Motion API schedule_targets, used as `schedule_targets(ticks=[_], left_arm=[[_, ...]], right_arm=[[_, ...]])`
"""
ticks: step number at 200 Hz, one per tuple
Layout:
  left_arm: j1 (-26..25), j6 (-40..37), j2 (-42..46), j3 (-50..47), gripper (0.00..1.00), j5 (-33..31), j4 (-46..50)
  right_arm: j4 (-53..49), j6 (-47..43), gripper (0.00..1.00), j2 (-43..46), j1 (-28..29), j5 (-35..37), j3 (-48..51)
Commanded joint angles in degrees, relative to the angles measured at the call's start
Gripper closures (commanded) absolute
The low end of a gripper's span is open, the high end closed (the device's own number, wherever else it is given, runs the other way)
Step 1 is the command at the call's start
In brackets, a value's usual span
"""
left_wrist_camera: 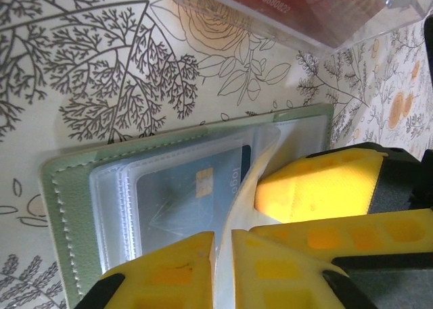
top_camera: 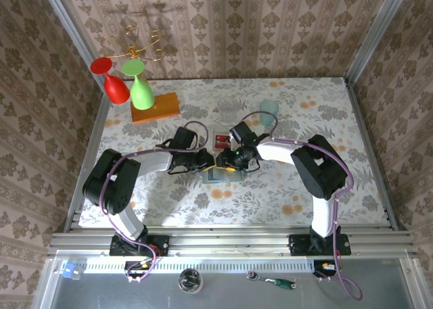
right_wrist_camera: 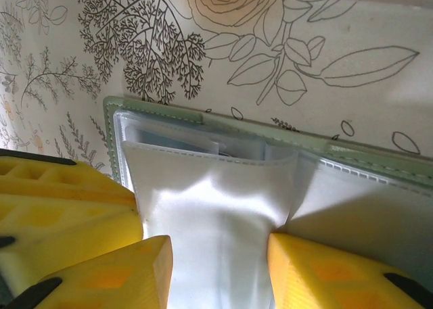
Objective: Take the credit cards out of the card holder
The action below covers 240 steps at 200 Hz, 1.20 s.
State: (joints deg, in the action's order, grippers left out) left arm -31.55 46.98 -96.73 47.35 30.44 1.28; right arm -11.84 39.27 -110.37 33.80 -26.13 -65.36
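The pale green card holder (top_camera: 233, 176) lies open on the table between both arms, its clear sleeves fanned up. In the left wrist view a blue credit card (left_wrist_camera: 177, 195) with a gold chip sits inside a sleeve of the card holder (left_wrist_camera: 67, 194). My left gripper (left_wrist_camera: 224, 236) is nearly shut around a thin white sleeve leaf. My right gripper (right_wrist_camera: 220, 245) is part open over a wide sleeve leaf of the card holder (right_wrist_camera: 203, 113), not holding it. The two grippers meet tip to tip, left gripper (top_camera: 205, 161) against right gripper (top_camera: 227, 161). Red credit cards (top_camera: 221, 141) lie in a clear tray just behind.
The clear tray (left_wrist_camera: 379, 21) with a red card (left_wrist_camera: 284, 5) is close behind the holder. A teal cup (top_camera: 269, 108) and a clear glass (top_camera: 226, 106) stand further back. An orange wooden block (top_camera: 159, 111) carries a red and a green goblet at back left.
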Motion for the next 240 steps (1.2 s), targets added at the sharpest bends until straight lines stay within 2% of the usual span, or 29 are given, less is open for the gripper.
schedule_targets(ticks=[1, 72, 116, 163, 240], left_arm=[[-0.7, 0.8, -0.7, 1.9, 0.85, 0.9, 0.1], [-1.8, 0.7, 0.3, 4.0, 0.87, -1.1, 3.2], [-4.2, 1.4, 0.0, 6.6, 0.85, -3.4, 5.2], [-7.2, 2.5, -2.1, 10.3, 0.80, -5.6, 7.2], [-11.5, 3.5, -7.9, 18.3, 0.78, -7.7, 10.7]], right_arm=[[-0.4, 0.5, 0.56, 2.0, -0.4, -0.3, 1.2], [-0.9, -0.6, 0.56, 6.5, -1.9, -0.3, 2.8], [-1.2, -2.3, 0.56, 9.2, -4.4, -1.8, 4.4], [-2.1, -4.6, 0.56, 12.5, -7.4, -3.4, 6.3], [-3.9, -8.3, 0.56, 18.3, -12.9, -5.9, 9.7]])
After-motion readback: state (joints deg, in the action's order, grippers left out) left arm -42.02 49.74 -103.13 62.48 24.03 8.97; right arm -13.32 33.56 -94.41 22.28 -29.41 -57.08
